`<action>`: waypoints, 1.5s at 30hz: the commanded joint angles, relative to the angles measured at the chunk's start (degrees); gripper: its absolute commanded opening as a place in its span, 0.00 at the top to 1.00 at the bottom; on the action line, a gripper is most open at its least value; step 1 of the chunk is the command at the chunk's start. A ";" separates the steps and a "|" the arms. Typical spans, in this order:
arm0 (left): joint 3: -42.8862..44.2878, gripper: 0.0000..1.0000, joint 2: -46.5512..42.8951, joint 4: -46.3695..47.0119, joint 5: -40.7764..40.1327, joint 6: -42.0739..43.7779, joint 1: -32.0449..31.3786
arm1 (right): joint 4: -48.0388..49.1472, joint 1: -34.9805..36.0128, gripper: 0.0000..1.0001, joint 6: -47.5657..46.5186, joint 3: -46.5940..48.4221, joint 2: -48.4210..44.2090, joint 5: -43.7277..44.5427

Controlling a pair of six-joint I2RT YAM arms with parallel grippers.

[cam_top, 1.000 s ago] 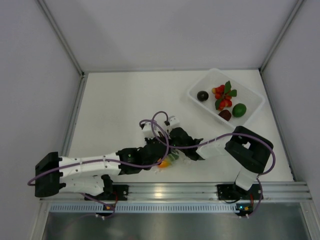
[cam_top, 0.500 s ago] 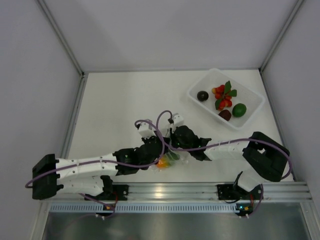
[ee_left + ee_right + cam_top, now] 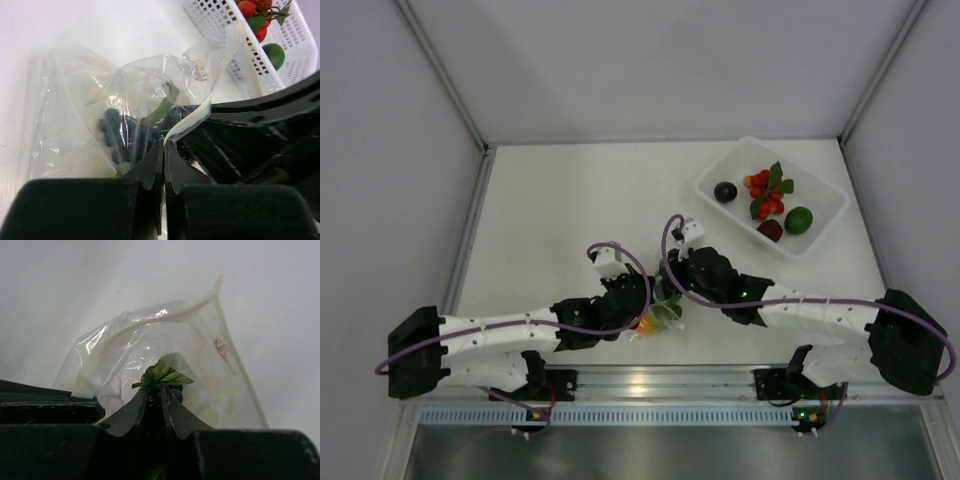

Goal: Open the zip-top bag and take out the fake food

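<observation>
The clear zip-top bag lies near the table's front edge, between both grippers. It shows in the left wrist view and the right wrist view. My left gripper is shut on the bag's white zip strip. My right gripper is shut on the stem of a green leaf of the fake food, at the bag's mouth. A dark berry cluster sits inside the bag. An orange piece shows in the bag.
A white tub stands at the back right. It holds a red leafy cluster, a green piece and two dark round pieces. It also shows in the left wrist view. A metal rail runs along the near edge.
The right arm has stretched out, its elbow swinging right, and its gripper has shifted slightly right over the bag. The left gripper has stayed at the bag.
</observation>
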 commanded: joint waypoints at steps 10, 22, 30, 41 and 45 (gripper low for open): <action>-0.59 1.00 2.22 -1.21 -3.94 -4.52 0.40 | -10.34 1.24 1.00 -1.30 5.19 -7.99 3.51; 0.38 1.00 4.15 -1.30 -3.50 -4.96 0.40 | -18.25 1.24 1.00 -2.09 11.07 -13.18 3.69; 0.20 1.00 3.98 -1.30 -3.59 -4.96 0.40 | -23.88 0.89 1.00 -3.49 17.15 -13.80 5.36; -0.32 1.00 3.89 -1.21 -3.33 -4.96 0.93 | -36.26 -6.65 1.00 -6.66 30.24 -14.76 4.93; -0.67 1.00 3.19 -1.30 -3.06 -4.78 1.02 | -39.17 -14.48 1.00 -7.71 34.28 -15.03 1.51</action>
